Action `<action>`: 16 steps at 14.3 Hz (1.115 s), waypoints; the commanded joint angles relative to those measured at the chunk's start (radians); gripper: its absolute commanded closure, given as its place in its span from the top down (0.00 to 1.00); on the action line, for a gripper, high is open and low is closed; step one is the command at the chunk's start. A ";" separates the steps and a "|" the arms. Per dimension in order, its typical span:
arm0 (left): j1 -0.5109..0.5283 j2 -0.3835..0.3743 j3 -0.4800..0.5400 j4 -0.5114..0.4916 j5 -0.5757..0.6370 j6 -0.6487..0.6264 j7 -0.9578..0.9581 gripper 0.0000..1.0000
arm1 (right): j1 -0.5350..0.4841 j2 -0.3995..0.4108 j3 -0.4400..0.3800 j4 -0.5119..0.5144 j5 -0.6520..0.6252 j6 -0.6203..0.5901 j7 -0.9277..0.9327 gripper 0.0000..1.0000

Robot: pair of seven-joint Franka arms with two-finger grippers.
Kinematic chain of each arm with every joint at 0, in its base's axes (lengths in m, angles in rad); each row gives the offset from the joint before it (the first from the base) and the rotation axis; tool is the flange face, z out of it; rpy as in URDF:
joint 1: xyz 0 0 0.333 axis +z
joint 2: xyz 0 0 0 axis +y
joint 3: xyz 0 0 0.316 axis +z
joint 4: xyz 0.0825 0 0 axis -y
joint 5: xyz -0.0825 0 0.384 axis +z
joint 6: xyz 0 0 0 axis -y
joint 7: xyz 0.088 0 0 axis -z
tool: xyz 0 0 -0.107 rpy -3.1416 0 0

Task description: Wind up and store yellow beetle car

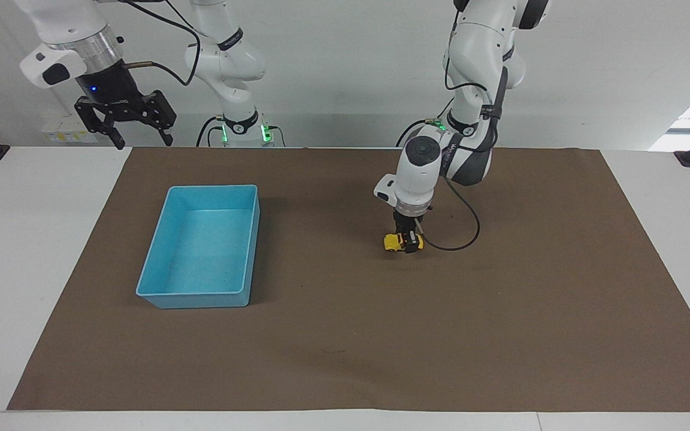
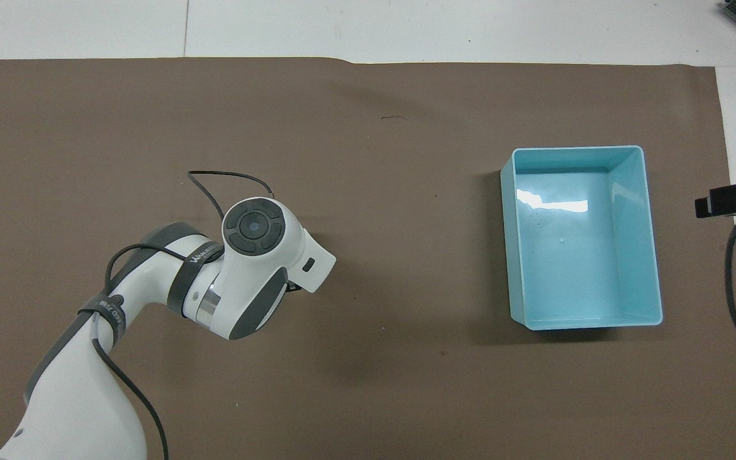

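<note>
Mat (image 1: 501, 335) lies mostly bare around one car (image 1: 394, 242), pinched by left gripper (image 1: 405, 242); one bin (image 1: 162, 296); right gripper (image 1: 141, 137) waits, fingers wide.

High facing camera, steep overhead camera; shared brown mat (image 1: 501, 311).

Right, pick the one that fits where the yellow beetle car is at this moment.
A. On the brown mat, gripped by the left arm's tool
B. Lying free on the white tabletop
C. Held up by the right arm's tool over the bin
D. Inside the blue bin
A: the yellow beetle car sits on the brown mat with the left tool shut on it, while the blue bin holds nothing and the right tool waits open, raised over the table's edge.
</note>
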 commanded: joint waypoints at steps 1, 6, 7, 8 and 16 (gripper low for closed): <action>0.073 -0.019 0.005 -0.083 0.012 0.046 0.094 0.00 | -0.010 -0.013 0.006 -0.015 0.012 0.004 -0.003 1.00; 0.132 -0.030 0.005 -0.100 0.012 0.039 0.176 0.00 | -0.010 -0.013 0.006 -0.015 0.013 0.004 -0.003 1.00; 0.130 -0.030 0.005 -0.097 0.012 0.039 0.169 0.00 | -0.010 -0.013 0.006 -0.015 0.013 0.004 -0.003 1.00; 0.116 -0.031 0.003 -0.078 0.012 0.030 0.159 0.38 | -0.010 -0.013 0.006 -0.015 0.012 0.004 -0.003 1.00; 0.126 -0.165 0.014 0.110 0.004 -0.226 0.125 1.00 | -0.010 -0.013 0.006 -0.015 0.013 0.004 -0.003 1.00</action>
